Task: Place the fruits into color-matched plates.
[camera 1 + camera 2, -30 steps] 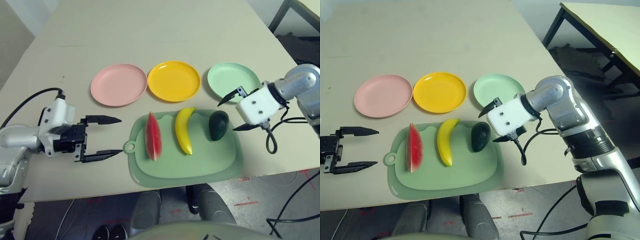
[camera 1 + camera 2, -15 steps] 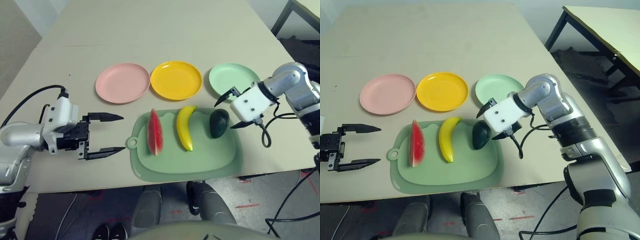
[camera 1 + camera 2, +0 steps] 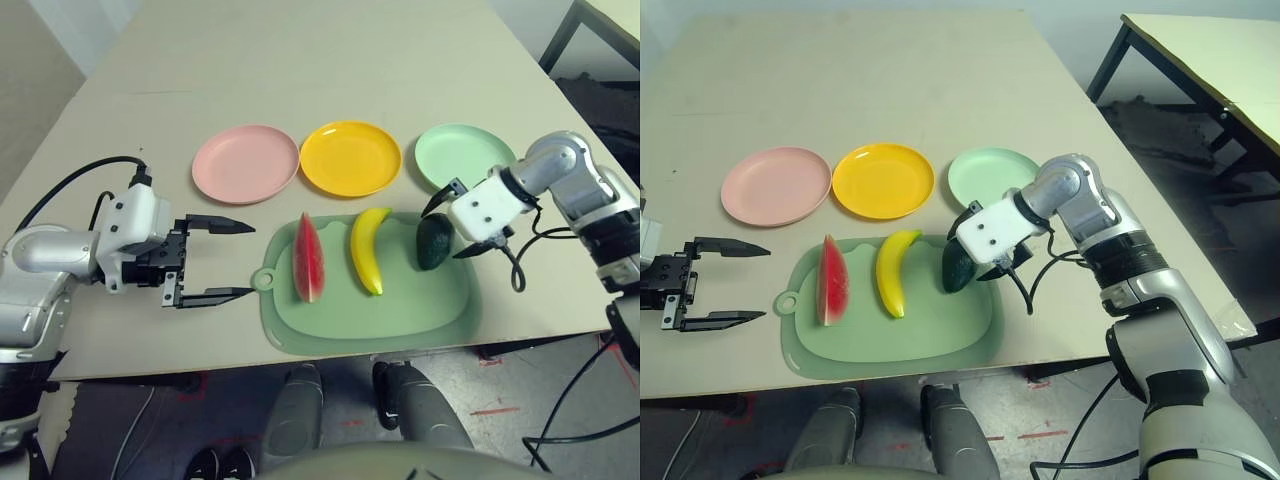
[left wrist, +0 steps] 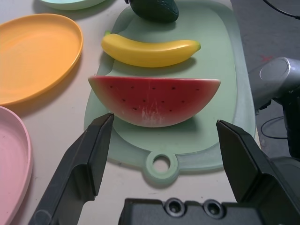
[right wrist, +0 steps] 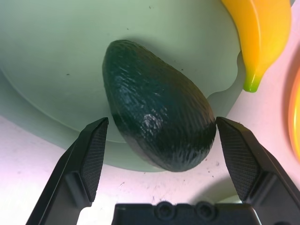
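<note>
Three round shallow plastic plates stand in a row on the pale beige bench (image 3: pixel 330 70): a pale pink plate (image 3: pixel 246 164), a yellow-orange plate (image 3: pixel 351 158) and a mint green plate (image 3: pixel 460 154), all bare. Three toy fruits lie side by side on one large green rounded-rectangle mat (image 3: pixel 370 320) with a ring tab, nearer the robot: a red watermelon wedge with green rind (image 3: pixel 307 257), a curved yellow banana (image 3: pixel 368 249) and a dark green oval avocado (image 3: pixel 435 242). The left gripper (image 3: pixel 222 260) hovers beside the mat's tab, fingers spread wide and holding nothing. The right gripper (image 3: pixel 447 222) hangs at the avocado, also wide. Its wrist view shows the avocado (image 5: pixel 157 124) between the black fingers (image 5: pixel 89 159), clear of both. Beyond the bench's right edge are a grey floor and a second, dark-legged table (image 3: pixel 1200 50).
</note>
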You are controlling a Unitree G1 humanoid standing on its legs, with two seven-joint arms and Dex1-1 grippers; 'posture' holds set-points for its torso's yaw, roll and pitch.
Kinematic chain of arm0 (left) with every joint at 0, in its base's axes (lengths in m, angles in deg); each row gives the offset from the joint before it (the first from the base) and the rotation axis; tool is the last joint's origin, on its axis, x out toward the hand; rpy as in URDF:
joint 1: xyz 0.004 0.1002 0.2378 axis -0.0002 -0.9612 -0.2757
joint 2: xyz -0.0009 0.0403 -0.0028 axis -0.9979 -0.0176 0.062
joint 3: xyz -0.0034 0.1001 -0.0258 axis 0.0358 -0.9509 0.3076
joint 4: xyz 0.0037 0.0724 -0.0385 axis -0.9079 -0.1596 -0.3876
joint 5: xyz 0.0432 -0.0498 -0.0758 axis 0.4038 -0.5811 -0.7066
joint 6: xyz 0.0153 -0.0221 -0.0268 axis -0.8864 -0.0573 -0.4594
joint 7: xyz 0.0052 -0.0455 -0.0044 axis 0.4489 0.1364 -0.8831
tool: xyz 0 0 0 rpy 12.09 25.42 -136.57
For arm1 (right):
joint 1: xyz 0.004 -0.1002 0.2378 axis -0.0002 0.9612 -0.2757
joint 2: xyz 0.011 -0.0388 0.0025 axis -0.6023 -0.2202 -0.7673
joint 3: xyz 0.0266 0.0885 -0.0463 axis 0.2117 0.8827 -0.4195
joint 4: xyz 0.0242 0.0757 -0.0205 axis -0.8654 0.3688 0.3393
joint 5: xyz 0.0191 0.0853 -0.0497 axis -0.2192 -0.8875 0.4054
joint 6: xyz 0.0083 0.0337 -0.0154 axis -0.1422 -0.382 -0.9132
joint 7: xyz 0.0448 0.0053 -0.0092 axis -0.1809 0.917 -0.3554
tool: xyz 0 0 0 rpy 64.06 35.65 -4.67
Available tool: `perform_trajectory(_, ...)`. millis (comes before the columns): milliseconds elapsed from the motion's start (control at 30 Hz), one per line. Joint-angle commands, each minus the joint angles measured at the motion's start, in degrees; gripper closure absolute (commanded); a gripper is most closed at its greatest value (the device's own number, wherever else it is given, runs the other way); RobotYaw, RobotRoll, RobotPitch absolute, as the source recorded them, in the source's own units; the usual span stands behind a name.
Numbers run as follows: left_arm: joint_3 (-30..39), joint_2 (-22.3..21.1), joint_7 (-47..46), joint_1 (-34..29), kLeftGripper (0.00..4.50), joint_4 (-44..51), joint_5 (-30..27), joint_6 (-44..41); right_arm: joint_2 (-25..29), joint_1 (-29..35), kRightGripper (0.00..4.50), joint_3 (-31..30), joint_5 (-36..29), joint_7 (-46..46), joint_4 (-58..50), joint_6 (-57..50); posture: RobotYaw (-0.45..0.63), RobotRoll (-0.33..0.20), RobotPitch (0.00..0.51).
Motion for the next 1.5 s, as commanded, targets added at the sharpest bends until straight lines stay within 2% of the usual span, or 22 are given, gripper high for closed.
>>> perform_trajectory(33,-0.7,-1.1,0.3,0.2,0.04,-0.3,1.2,0.4,-0.2,-0.1,0.0,-0.2,1.2,0.2,0.7,-0.3,0.07,0.0,0.17)
perform_trajectory(67,-0.7,-1.1,0.3,0.3,0.04,-0.6,1.4,0.6,-0.3,0.0,0.0,-0.1,1.1,0.2,0.5,-0.8,0.06,0.0,0.169)
perform_trajectory(100,-0.8,-1.1,0.2,0.4,0.0,-0.8,1.6,0.7,-0.4,0.1,0.3,0.0,1.0,0.1,0.2,-1.2,0.06,0.0,0.169)
perform_trajectory(167,-0.9,-1.0,0.2,0.6,0.0,-1.0,1.9,0.9,-0.4,0.2,0.53,0.2,0.8,-0.1,-0.2,-1.9,0.06,0.0,0.169)
perform_trajectory(500,-3.0,0.1,0.6,2.9,0.0,-3.6,3.1,2.2,1.1,2.1,4.03,1.8,-2.5,-2.2,-5.7,-8.2,0.03,0.0,0.173)
perform_trajectory(533,-3.3,0.2,0.7,3.2,0.0,-3.9,3.1,2.4,1.3,2.3,4.33,1.8,-2.6,-2.2,-6.3,-8.7,0.03,0.0,0.173)
perform_trajectory(567,-3.6,0.3,0.8,3.5,0.0,-4.1,3.2,2.6,1.6,2.5,4.45,1.6,-2.6,-2.3,-6.7,-9.1,0.02,0.0,0.173)
perform_trajectory(667,-4.2,0.2,0.9,4.1,0.0,-4.6,3.2,2.8,2.4,2.5,4.45,1.3,-2.2,-2.3,-7.3,-9.5,0.02,0.0,0.173)
perform_trajectory(767,-4.3,0.2,0.9,4.3,0.0,-4.9,3.2,3.0,3.7,1.0,3.83,1.2,-0.4,-2.3,-6.4,-10.0,0.02,0.0,0.17)
perform_trajectory(900,-4.1,-0.1,1.0,4.3,0.0,-5.2,3.2,3.1,5.7,-1.5,2.41,2.2,1.2,-2.3,-6.8,-15.3,0.02,0.0,0.173)
perform_trajectory(967,-3.9,-0.3,1.1,4.1,0.0,-5.2,3.2,3.1,6.9,-2.2,1.7,2.6,0.1,-2.3,-9.8,-21.8,0.02,0.0,0.173)
perform_trajectory(1100,-3.4,-0.5,1.1,3.3,0.0,-4.8,3.0,2.9,10.0,-1.0,0.23,3.2,-8.1,-2.3,-25.2,-46.5,0.02,0.0,0.175)
perform_trajectory(1133,-3.5,-0.5,1.1,3.3,0.0,-4.7,3.0,2.8,9.9,-0.5,0.03,3.7,-9.7,-2.3,-29.1,-52.3,0.02,0.0,0.175)
perform_trajectory(1300,-4.2,-0.3,0.9,4.1,0.0,-3.9,2.8,2.1,6.7,2.4,0.03,5.7,-17.5,1.6,-44.1,-76.1,0.02,0.0,0.172)
perform_trajectory(1500,-4.0,-0.8,1.1,4.4,0.0,-3.7,2.8,1.8,2.0,5.6,0.03,5.9,-21.3,11.1,-49.3,-88.7,0.03,0.0,0.175)
